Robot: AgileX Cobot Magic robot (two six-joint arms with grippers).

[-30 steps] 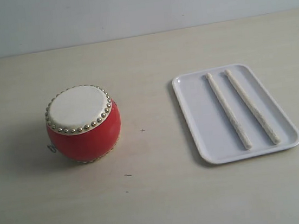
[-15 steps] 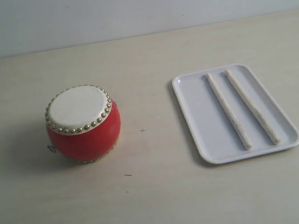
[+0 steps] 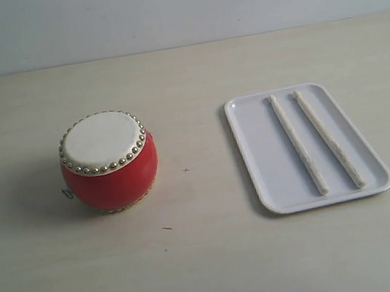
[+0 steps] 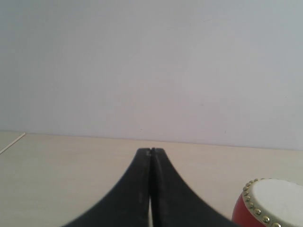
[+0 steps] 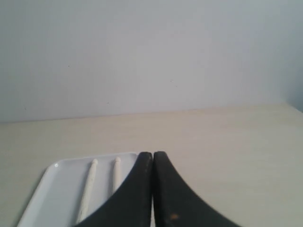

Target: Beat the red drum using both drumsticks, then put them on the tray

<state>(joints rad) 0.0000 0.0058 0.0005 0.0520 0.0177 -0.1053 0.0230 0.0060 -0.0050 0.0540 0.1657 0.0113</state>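
Observation:
The red drum (image 3: 109, 161) with its cream skin and gold studs stands on the table at the left. Both pale drumsticks (image 3: 297, 144) (image 3: 328, 138) lie side by side, lengthwise, on the white tray (image 3: 254, 160) at the right. No arm appears in the exterior view. In the left wrist view my left gripper (image 4: 151, 151) is shut with nothing in it, and the red drum (image 4: 270, 203) sits off to one side. My right gripper (image 5: 152, 154) is shut and empty too, with the tray (image 5: 52, 189) and the drumsticks (image 5: 87, 189) (image 5: 116, 172) beside it.
A pale wooden table (image 3: 209, 258) carries everything, and a plain light wall (image 3: 178, 9) rises behind it. A table edge (image 4: 12, 143) shows in the left wrist view.

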